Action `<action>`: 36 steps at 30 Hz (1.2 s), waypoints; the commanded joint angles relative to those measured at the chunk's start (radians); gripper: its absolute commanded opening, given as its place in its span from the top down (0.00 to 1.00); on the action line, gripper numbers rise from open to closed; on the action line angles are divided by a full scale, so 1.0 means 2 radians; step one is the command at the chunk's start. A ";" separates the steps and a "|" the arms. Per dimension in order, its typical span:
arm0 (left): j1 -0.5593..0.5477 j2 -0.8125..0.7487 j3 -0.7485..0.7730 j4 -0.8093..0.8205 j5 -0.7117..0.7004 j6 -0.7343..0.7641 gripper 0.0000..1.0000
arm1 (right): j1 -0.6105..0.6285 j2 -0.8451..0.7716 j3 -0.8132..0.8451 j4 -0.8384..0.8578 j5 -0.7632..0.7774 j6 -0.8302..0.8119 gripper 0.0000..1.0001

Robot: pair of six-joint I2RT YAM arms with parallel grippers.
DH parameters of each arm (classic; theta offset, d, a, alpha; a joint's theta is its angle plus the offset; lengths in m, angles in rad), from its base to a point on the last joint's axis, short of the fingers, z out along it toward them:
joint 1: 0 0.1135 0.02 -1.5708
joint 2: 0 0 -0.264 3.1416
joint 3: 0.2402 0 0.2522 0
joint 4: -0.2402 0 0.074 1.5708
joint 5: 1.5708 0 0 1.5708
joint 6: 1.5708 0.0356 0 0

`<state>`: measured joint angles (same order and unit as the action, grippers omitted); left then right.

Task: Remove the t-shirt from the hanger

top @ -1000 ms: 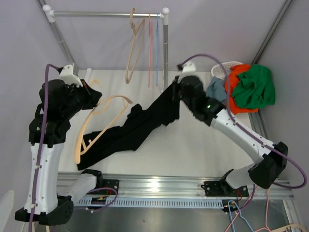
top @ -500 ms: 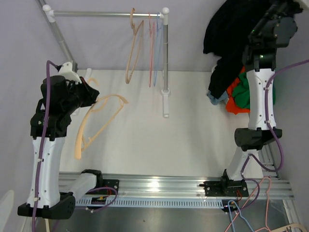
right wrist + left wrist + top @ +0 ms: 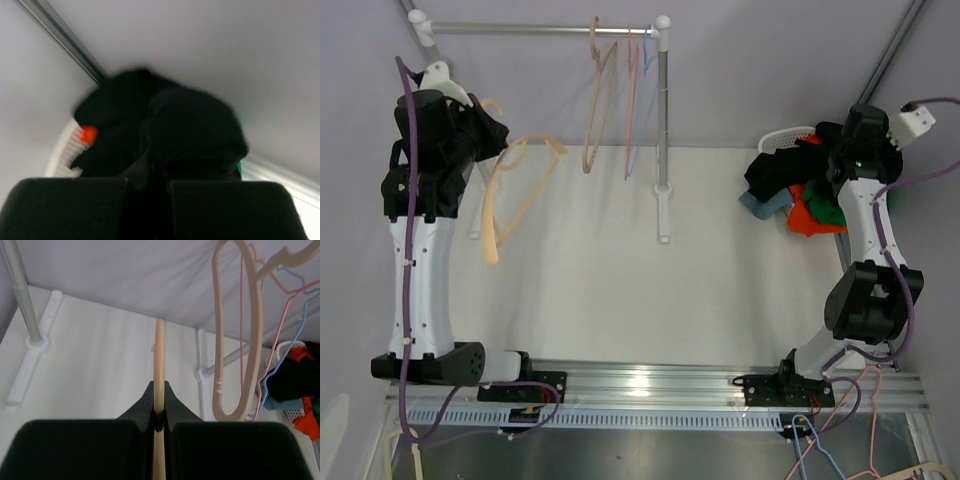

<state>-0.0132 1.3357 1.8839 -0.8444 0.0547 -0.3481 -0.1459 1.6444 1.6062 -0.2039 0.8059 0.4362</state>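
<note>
The bare beige hanger (image 3: 491, 240) hangs in the air at the far left, and my left gripper (image 3: 488, 135) is shut on it near its hook. In the left wrist view the hanger (image 3: 159, 352) runs edge-on between the closed fingers of that gripper (image 3: 159, 412). The black t-shirt (image 3: 782, 172) is off the hanger and bunched over the basket at the far right. My right gripper (image 3: 830, 152) is shut on it, pointing nearly level. The right wrist view shows the dark t-shirt (image 3: 192, 125) filling the space in front of the right gripper (image 3: 159, 172).
A clothes rail (image 3: 540, 29) spans the back with a beige hanger (image 3: 592, 120) and thin pink and blue ones (image 3: 280, 340) on it. Its right post stands on a white foot (image 3: 663, 218). The white basket (image 3: 780, 141) holds orange, green and blue clothes.
The right arm swung the black t-shirt from the hanger to the right, high up, then down onto the basket. The left arm lifted the bare hanger toward the rail.
</note>
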 commanded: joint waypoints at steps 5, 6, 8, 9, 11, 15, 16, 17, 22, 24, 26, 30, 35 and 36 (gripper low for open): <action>0.005 0.045 0.054 0.069 -0.016 -0.010 0.99 | -0.044 0.054 0.046 -0.070 -0.106 0.087 1.00; 0.005 0.048 0.054 0.073 -0.011 -0.012 0.99 | -0.044 0.061 0.066 -0.070 -0.117 0.080 1.00; 0.005 0.054 0.054 0.079 -0.005 -0.012 0.99 | -0.044 0.072 0.094 -0.046 -0.153 0.067 1.00; 0.005 0.058 0.053 0.083 -0.005 -0.011 0.99 | -0.044 0.074 0.093 -0.035 -0.164 0.063 1.00; 0.005 0.060 0.044 0.098 -0.001 -0.009 0.99 | -0.042 0.095 0.093 -0.010 -0.196 0.052 1.00; 0.005 0.056 0.012 0.157 0.012 0.004 1.00 | -0.036 0.192 0.162 -0.085 -0.237 0.046 1.00; 0.005 0.057 0.009 0.167 0.013 0.005 0.99 | -0.036 0.211 0.169 -0.099 -0.246 0.048 1.00; 0.005 0.059 0.008 0.181 0.019 0.006 1.00 | -0.035 0.239 0.170 -0.110 -0.270 0.058 1.00; 0.005 0.057 -0.020 0.242 0.020 0.011 1.00 | -0.037 0.311 0.171 -0.135 -0.342 0.063 1.00; 0.005 0.045 -0.033 0.291 0.026 0.009 0.99 | -0.040 0.328 0.176 -0.145 -0.359 0.076 1.00; 0.005 0.042 -0.045 0.313 0.032 0.009 0.99 | -0.041 0.323 0.163 -0.134 -0.350 0.083 1.00; 0.005 0.042 -0.048 0.362 0.039 0.013 0.99 | -0.032 0.280 0.134 -0.097 -0.314 0.068 1.00; 0.005 0.048 -0.061 0.411 0.055 0.017 0.99 | -0.021 0.252 0.203 -0.140 -0.272 0.037 0.40; 0.005 0.058 -0.046 0.409 0.056 0.017 0.99 | -0.015 0.246 0.206 -0.141 -0.257 0.034 0.34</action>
<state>-0.0124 1.4578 1.7618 -0.1566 0.1337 -0.3313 -0.1970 2.2383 1.9396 -0.4370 0.2016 0.5480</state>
